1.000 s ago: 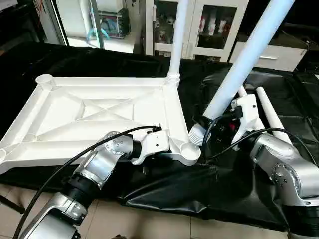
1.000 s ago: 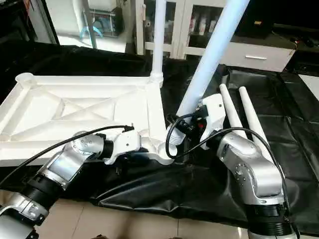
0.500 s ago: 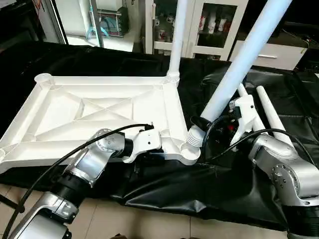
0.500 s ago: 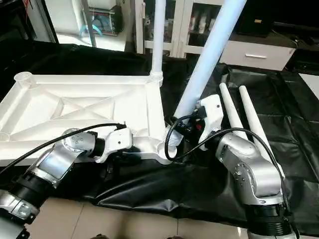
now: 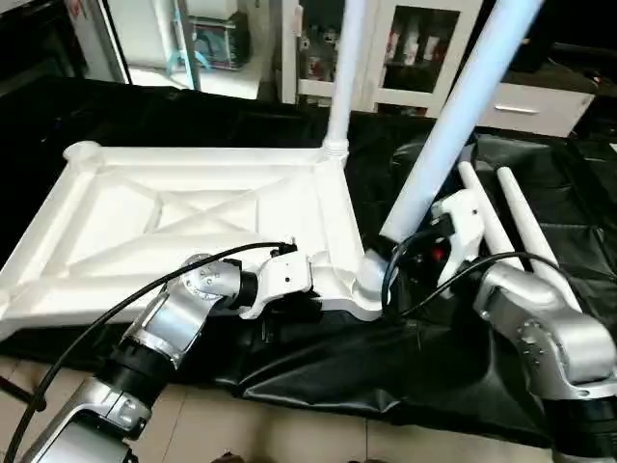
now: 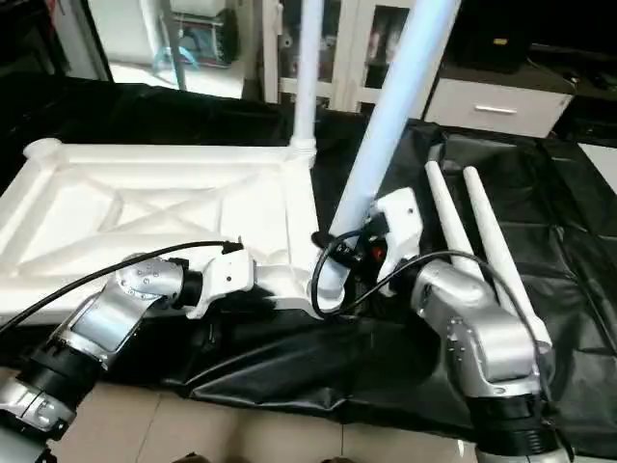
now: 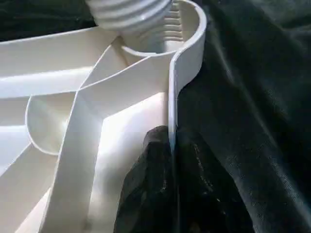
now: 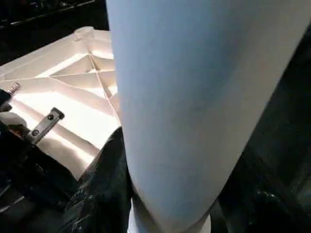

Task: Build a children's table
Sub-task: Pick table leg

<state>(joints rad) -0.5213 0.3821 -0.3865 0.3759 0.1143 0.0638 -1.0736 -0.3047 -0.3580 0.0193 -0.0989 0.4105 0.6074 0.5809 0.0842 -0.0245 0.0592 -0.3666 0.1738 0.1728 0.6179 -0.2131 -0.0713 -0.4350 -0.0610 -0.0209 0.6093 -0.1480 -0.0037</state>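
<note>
Left gripper (image 7: 170, 160) astride tabletop (image 5: 193, 212) rim

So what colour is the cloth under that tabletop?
Black; the cloth under the white tabletop shows best in the left eye view.

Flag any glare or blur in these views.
Left eye view: bright glare at the doorway behind; tabletop evenly lit. Left wrist view: tabletop rim sharp, left gripper's fingers a dark soft mass. Right wrist view: the leg is close and soft, no surface detail.
</note>
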